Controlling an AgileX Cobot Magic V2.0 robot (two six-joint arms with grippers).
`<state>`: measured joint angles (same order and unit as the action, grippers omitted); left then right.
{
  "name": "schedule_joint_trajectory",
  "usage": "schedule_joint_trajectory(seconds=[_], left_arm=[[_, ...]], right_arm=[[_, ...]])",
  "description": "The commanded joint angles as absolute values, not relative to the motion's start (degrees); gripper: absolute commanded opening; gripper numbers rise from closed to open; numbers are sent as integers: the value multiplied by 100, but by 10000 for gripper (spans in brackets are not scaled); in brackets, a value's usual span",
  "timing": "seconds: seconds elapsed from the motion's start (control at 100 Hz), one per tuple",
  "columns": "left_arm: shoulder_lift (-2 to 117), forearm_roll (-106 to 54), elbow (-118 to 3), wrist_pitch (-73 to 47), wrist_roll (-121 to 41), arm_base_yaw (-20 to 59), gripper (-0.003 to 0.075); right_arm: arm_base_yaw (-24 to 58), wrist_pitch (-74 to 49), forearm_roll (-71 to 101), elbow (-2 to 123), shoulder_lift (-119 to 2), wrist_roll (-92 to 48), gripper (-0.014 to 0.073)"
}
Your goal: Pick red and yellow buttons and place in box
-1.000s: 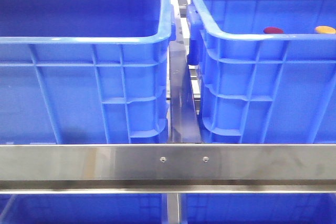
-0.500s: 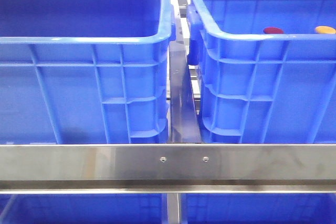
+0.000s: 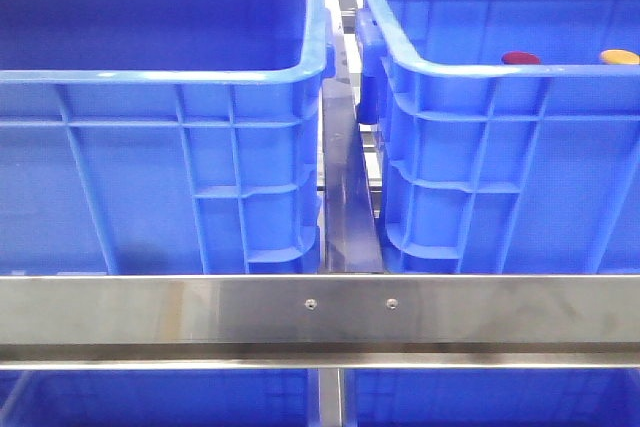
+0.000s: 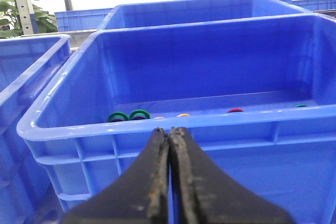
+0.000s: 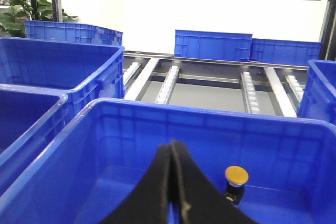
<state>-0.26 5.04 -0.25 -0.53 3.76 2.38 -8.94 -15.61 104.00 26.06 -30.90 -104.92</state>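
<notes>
Two buttons are showing in the front view, a dark red button (image 3: pixel 519 58) and a yellow button (image 3: pixel 619 56), both peeking just over the near rim of the right-hand crate (image 3: pixel 500 72). Nothing is changing around them: across the last second the two caps are sitting in exactly the same spots, and no arm is coming into the front view. That is suggesting the picking is not yet begun and both caps are waiting to be lifted.

In the right wrist view the yellow button (image 5: pixel 236 174) is standing upright on a dark base inside the blue crate (image 5: pixel 131 109), just beyond the right gripper (image 5: pixel 172 153). Its jaws are pressed together with no gap, gripping nothing and touching nothing.

The left gripper (image 4: pixel 169 135) is likewise clamped tight on itself and empty, hanging just outside the near wall of another blue crate (image 4: pixel 68 124). On that crate's floor are lying two green rings (image 4: pixel 128 115), a reddish cap (image 4: pixel 235 110) and an orange one (image 4: pixel 183 114); whether these are task buttons I cannot tell.

Which crate is serving as the box is not clear; the left-hand crate (image 3: pixel 160 75) in the front view is showing no contents above its rim. Both sets of jaws are needing to part before any grasp.
</notes>
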Motion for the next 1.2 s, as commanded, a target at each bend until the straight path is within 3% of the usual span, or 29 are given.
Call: schedule_joint_trajectory(seconds=[0.0, 1.19], left_arm=[[-220, 497, 259, 429, 428, 227, -19], [-220, 497, 259, 429, 428, 227, -19]], right_arm=[[-928, -1737, 10993, 2734, -3098, -10534, -68], [-928, -1941, 10577, 2735, -3098, -10324, -68]])
